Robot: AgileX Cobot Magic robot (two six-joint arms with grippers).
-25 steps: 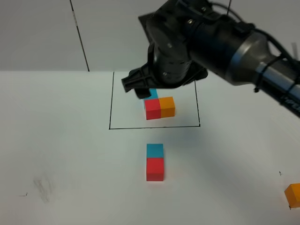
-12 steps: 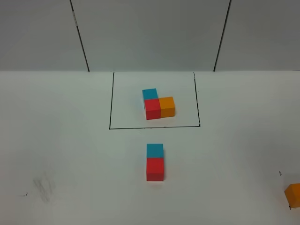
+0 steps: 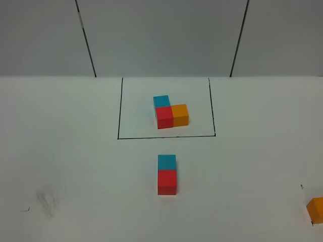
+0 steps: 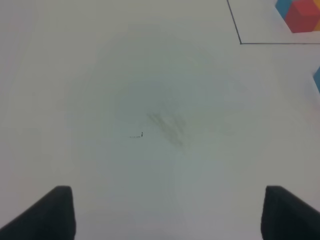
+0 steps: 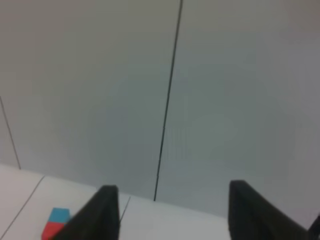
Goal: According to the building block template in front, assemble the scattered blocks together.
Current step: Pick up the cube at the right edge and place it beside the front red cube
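Sitting at the near right edge of the bench (image 3: 75, 166), the loose orange block (image 3: 316, 209) is cut off by the picture's border, so only part of it shows. A faint grey smudge (image 3: 46, 201) marks the near left. Toward the middle, well apart from the orange one, the loose red block (image 3: 167, 182) and loose blue block (image 3: 167, 162) touch in a short column, blue on the far side. Farther back, the template (image 3: 170, 112) lies inside a thin black outline (image 3: 119, 111): blue behind red, orange touching red's right side. Beyond stands a grey wall (image 3: 161, 35) with dark seams. Neither arm shows from the high camera. The left pincer (image 4: 170, 215) hovers over bare bench, only its tips in view, spread wide around nothing. The right pincer (image 5: 175, 215) points at the wall, tips apart by a narrower gap, holding nothing. Its view is blurred, and a red-and-blue pair (image 5: 56, 223) is cropped, so I cannot tell which set it is.
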